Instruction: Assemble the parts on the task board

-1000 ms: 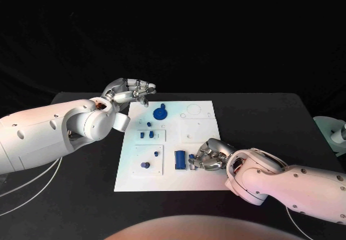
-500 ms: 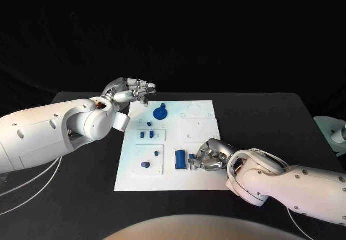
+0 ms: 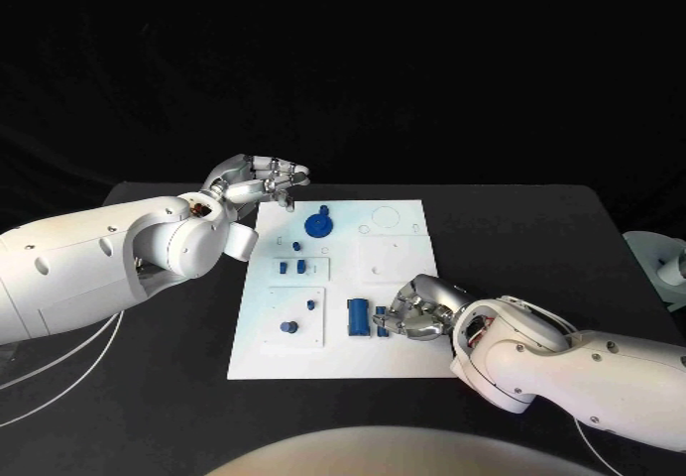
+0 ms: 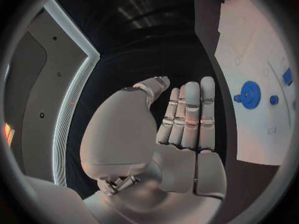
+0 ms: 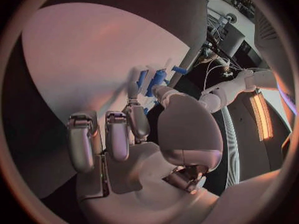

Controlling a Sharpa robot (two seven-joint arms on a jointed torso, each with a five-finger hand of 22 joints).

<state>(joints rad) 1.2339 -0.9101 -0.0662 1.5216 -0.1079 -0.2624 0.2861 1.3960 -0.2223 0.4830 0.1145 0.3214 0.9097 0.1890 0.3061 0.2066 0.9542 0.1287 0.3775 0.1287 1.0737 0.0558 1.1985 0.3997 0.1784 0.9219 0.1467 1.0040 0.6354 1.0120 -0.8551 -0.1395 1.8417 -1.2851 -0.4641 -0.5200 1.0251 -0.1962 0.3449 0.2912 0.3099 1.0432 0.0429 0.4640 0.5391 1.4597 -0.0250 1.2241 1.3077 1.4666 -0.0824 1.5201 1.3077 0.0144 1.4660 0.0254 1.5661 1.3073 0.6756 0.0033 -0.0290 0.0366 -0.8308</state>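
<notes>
The white task board point(image 3: 389, 349) lies mid-table. On it are a blue gear-like disc point(image 3: 319, 222), small blue pegs point(image 3: 293, 267), a round blue part point(image 3: 287, 326) and a blue cylinder point(image 3: 356, 314). My right hand point(image 3: 416, 308) hovers over the board's near part, fingers curled. Its thumb and one finger are closed, holding nothing, near a small blue part point(image 3: 382, 319) beside the cylinder; the same parts point(image 5: 156, 80) sit just past that hand's fingertips point(image 5: 134, 107). My left hand point(image 3: 262, 180) hovers over the board's far left corner, holding nothing, with its fingers point(image 4: 190, 114) straight. The disc point(image 4: 250, 94) lies on the near side of them.
The black table point(image 3: 529, 228) extends well beyond the board on both sides. A pale object point(image 3: 655, 260) stands at the table's right edge. White cables point(image 3: 57, 387) hang by the left arm.
The right forearm has shifted slightly while its hand stays at the small blue part. The left hand has not moved.
</notes>
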